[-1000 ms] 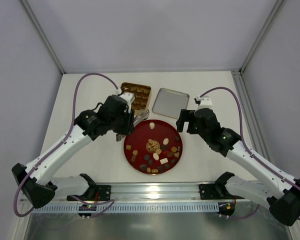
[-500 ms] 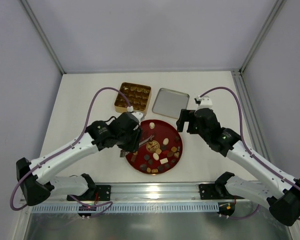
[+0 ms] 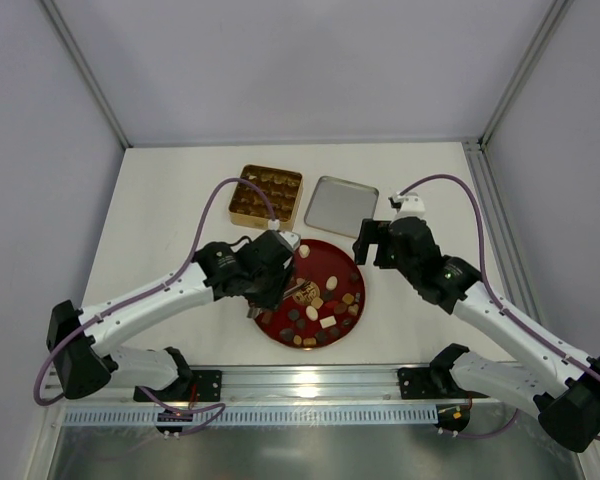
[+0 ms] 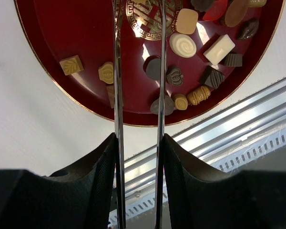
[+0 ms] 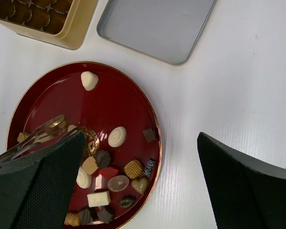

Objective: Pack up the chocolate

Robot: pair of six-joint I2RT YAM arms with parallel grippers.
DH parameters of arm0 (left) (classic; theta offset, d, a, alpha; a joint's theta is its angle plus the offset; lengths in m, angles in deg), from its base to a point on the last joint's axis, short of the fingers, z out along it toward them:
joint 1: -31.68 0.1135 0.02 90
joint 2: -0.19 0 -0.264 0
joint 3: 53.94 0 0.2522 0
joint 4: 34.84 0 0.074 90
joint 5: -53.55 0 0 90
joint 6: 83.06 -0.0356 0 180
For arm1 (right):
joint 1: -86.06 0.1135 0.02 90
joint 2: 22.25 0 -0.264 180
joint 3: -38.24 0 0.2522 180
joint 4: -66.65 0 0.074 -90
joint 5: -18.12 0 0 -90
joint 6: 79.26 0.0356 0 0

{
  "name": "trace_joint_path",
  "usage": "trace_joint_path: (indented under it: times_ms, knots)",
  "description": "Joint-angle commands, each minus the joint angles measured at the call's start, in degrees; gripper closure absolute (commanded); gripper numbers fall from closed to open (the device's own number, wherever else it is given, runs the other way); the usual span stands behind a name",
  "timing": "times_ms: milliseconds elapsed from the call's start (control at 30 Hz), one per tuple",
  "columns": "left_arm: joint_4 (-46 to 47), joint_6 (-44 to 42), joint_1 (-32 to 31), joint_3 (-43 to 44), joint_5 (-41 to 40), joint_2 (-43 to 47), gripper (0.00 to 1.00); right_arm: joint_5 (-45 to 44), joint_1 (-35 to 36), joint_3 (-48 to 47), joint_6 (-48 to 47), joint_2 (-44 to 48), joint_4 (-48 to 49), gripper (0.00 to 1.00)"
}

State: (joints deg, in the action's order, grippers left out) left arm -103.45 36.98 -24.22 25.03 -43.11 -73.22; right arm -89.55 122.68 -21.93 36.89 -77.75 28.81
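A pair of thin metal tongs (image 4: 116,95) is gripped by the left end effector (image 4: 138,140), whose fingers are pressed against the two arms from outside. The arms are kept a narrow gap apart and are pointed over the gold emblem in the middle of a round dark-red plate (image 5: 119,100). The tips are cut off at the top of the left wrist view.

The chocolates (image 5: 117,136) are found on this plate, most of them gathered on its near half, with one cream piece set apart at the far edge.

The right end effector (image 5: 140,143) is held wide open above the plate's right side, with nothing between its fingers.

A gold tin (image 3: 267,195) and a grey lid (image 3: 341,205) are laid side by side on the tabletop (image 3: 170,200) just beyond the plate.
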Motion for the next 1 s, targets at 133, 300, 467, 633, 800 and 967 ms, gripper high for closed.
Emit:
trace_joint_path:
  times_ms: [133, 300, 467, 633, 800, 967]
  knots:
    - [0.71, 1.07, -0.97, 0.18, -2.13, -0.95, 0.59, -1.14, -0.23, 0.80, 0.92, 1.28, 1.05, 0.00]
    - [1.15, 1.07, -1.14, -0.08, -1.96, -1.56, 0.59, -1.05, -0.23, 1.06, 1.01, 1.37, 1.22, 0.00]
    - [1.15, 1.07, -1.49, 0.18, -2.13, -2.53, 0.59, -1.05, -0.23, 1.24, 1.09, 1.45, 1.40, 0.00]
    - [1.41, 0.98, -1.58, 0.18, -2.31, -3.15, 0.59, -1.14, -0.32, 1.50, 1.18, 1.54, 1.58, 0.00]
    - [1.33, 0.98, -1.76, 0.53, -2.31, -3.50, 0.60, -1.05, -0.32, 1.68, 1.18, 1.54, 1.66, 0.00]
    - [0.80, 0.89, -1.76, 1.15, -2.57, -3.50, 0.64, -1.05, -0.32, 1.68, 1.27, 1.54, 1.75, 0.00]
